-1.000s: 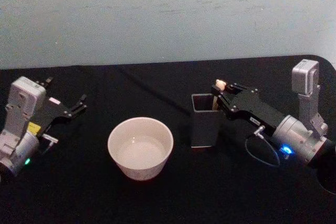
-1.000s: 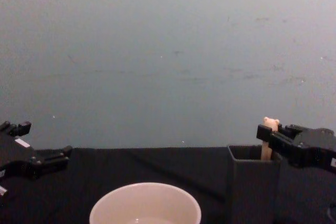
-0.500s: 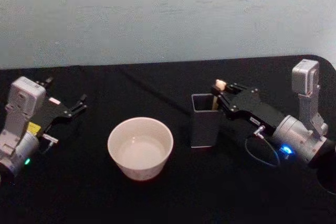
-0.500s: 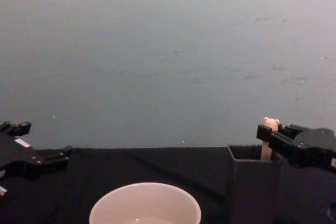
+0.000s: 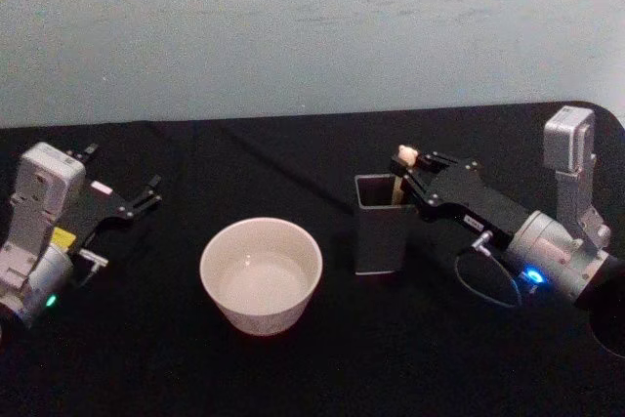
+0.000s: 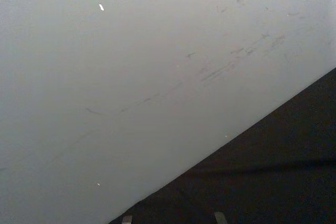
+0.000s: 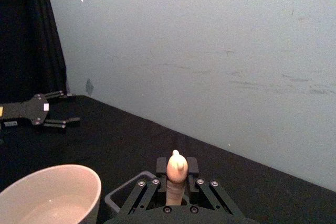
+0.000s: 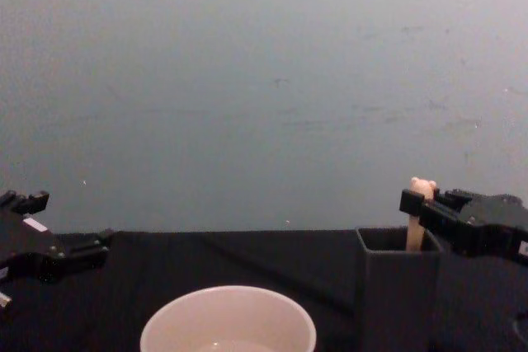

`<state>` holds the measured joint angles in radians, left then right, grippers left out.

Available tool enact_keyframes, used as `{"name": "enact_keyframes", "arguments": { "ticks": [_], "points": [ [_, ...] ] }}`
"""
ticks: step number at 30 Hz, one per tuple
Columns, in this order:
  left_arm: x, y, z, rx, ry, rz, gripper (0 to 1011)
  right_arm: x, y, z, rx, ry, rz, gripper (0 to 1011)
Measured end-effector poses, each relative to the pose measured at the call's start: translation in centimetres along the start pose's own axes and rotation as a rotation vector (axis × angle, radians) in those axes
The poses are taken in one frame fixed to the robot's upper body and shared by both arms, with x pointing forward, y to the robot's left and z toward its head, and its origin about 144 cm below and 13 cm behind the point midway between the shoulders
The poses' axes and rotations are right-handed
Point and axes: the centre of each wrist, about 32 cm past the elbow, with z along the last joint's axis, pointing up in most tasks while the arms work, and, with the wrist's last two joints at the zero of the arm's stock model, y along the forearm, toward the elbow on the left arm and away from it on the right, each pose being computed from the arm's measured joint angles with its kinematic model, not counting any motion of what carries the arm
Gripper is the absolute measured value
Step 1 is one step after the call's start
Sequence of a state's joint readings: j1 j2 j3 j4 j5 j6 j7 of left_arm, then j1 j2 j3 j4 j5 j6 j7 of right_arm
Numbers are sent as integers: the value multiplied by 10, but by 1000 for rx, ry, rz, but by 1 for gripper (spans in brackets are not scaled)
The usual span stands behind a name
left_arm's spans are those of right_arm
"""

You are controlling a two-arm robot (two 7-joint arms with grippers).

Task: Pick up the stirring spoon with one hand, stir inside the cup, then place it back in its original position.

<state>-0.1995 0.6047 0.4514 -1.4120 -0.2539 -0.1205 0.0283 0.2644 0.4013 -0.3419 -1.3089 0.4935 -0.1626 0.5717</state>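
Observation:
The stirring spoon (image 5: 405, 155) stands in a dark grey square holder (image 5: 379, 236), with its beige bear head (image 8: 423, 186) poking above the holder's rim. My right gripper (image 5: 410, 171) is shut on the handle just below the bear head, as the right wrist view shows (image 7: 177, 166). The bowl and neck are hidden inside the holder. The cream-white cup (image 5: 256, 317) sits left of the holder, nearer to me, and also shows low in the chest view (image 8: 227, 323). My left gripper (image 5: 125, 204) rests open at the far left, away from the cup.
A black cloth covers the table (image 5: 293, 158), with a pale wall behind it. The table's right far corner is rounded (image 5: 601, 109). Bare cloth lies between the cup and the left gripper (image 7: 67, 108), and in front of the cup.
The right gripper and the bear head have risen slightly and shifted a little left above the holder. The left arm and the cup have not moved.

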Motion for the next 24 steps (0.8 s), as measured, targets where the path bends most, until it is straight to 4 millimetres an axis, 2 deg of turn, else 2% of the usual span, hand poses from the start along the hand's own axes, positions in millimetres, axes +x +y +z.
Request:
{"name": "enact_keyframes", "arguments": {
  "ticks": [24],
  "points": [
    [0,0,0,0,0,0,1001,-2,-2,33,88,3,30,214]
  ]
}}
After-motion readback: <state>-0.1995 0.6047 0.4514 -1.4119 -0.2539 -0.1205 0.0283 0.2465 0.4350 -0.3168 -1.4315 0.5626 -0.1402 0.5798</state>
